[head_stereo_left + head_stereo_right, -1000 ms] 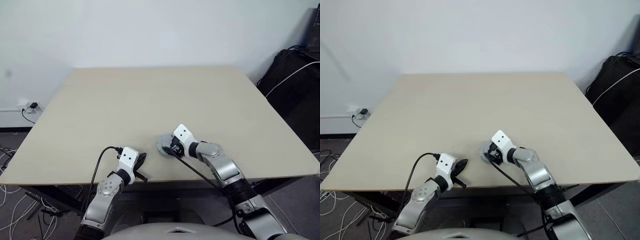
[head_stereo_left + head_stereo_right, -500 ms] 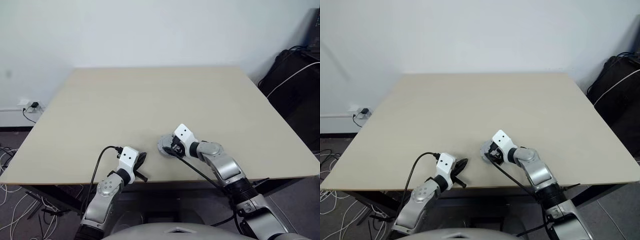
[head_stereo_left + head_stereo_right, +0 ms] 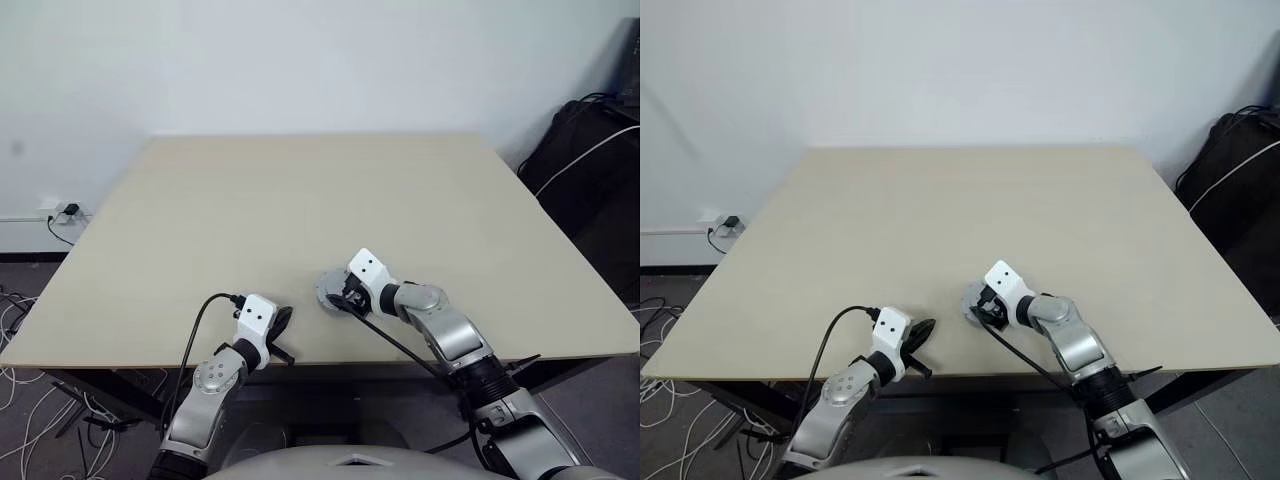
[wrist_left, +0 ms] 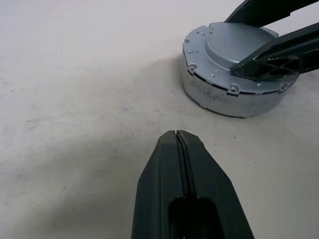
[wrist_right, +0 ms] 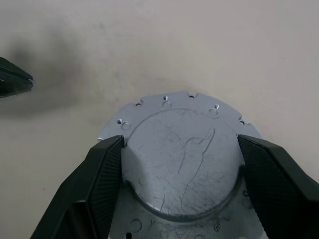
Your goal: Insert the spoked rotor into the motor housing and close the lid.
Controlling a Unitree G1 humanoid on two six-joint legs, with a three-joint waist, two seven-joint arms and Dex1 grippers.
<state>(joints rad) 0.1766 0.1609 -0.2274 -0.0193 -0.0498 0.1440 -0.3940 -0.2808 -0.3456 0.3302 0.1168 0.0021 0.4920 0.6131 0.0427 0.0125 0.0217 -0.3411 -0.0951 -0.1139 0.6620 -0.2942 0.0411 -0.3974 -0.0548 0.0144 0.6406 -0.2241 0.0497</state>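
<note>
Change: nothing has moved in the last second; both my arms hold still.
Right gripper: fingers spread wide around the raised middle of the lid.
Meaning: the lid looks seated on the motor housing; I judge closing nearly done.
Left gripper: closed, empty, near the stack.
Surface: bare beige table.
Room: white wall beyond.

We see a silver-grey lid with fine scratches on its smooth raised middle, black claws with white wrist blocks, and a plain pale beige counter.
</note>
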